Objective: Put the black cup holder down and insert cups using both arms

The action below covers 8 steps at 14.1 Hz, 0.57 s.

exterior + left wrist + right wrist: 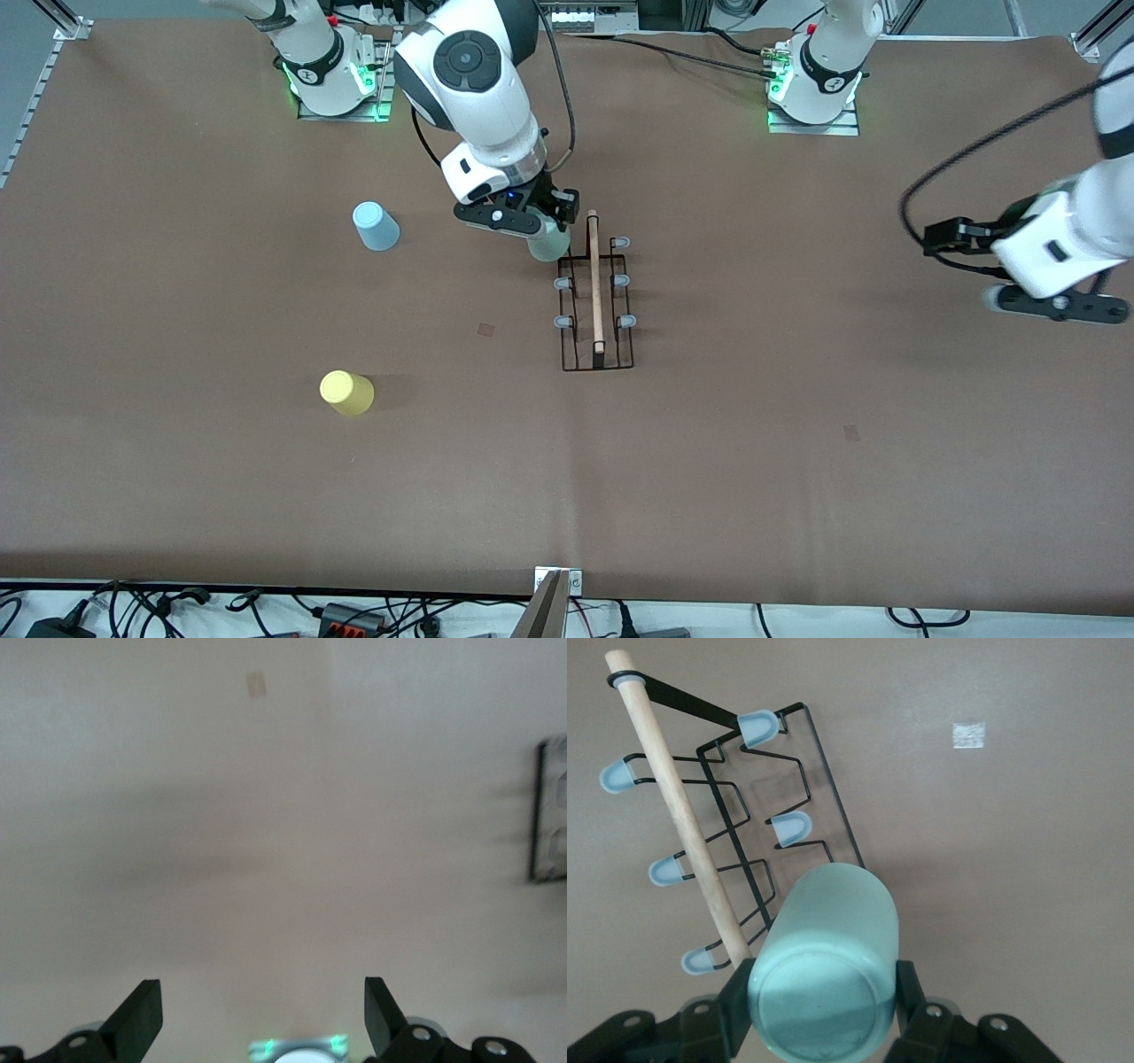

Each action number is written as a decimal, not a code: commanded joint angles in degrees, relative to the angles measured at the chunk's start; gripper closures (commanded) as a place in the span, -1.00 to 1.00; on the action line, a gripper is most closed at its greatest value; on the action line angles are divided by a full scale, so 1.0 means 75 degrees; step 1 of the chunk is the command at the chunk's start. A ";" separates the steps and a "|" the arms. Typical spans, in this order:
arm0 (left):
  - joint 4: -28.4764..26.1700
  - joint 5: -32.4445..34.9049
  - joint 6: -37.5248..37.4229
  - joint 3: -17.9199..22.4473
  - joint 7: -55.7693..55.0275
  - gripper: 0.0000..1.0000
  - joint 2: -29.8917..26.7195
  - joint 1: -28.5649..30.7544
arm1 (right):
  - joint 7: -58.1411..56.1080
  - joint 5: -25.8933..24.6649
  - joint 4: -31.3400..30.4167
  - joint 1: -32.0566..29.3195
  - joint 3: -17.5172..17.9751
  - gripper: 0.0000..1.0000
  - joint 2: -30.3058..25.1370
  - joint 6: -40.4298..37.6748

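Black wire cup holder [596, 301] sits mid-table; right gripper [542, 232] clamps the pale green plastic cup [824, 979] over it, left gripper [263, 1017] is open.

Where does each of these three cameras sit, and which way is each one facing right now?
Front view: high across the table, facing both bases; shows both arms, the black cup holder, blue cup and yellow cup.
Left wrist view: on the left arm, looking down past the open left gripper at bare table; the holder's edge shows at the frame's side.
Right wrist view: on the right arm, looking down past the right gripper shut on the green cup, over the holder.
Shared: all three show the holder.
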 commanded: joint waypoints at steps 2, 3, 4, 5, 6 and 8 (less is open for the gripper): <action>-0.1239 -0.0381 0.1286 0.1878 0.0074 -1.00 -0.1239 -0.1501 | 0.0130 -0.0004 0.0223 0.0174 -0.0012 0.53 0.0284 0.0189; -0.1917 -0.0241 0.1824 0.1961 0.0073 -1.00 -0.1742 -0.1597 | 0.0130 -0.0004 0.0223 0.0233 -0.0012 0.53 0.0354 0.0294; -0.2411 -0.0228 0.2178 0.1974 0.0073 -1.00 -0.2095 -0.1621 | 0.0130 -0.0027 0.0223 0.0256 -0.0012 0.53 0.0425 0.0318; -0.2555 -0.0216 0.2262 0.1985 0.0073 -1.00 -0.2237 -0.1656 | 0.0130 -0.0039 0.0223 0.0268 -0.0012 0.52 0.0472 0.0330; -0.2557 -0.0204 0.2217 0.2136 0.0027 -1.00 -0.2262 -0.1935 | 0.0130 -0.0039 0.0223 0.0280 -0.0012 0.52 0.0530 0.0411; -0.2510 -0.0157 0.2146 0.2710 -0.0277 -1.00 -0.2227 -0.2440 | 0.0130 -0.0051 0.0223 0.0303 -0.0024 0.51 0.0659 0.0529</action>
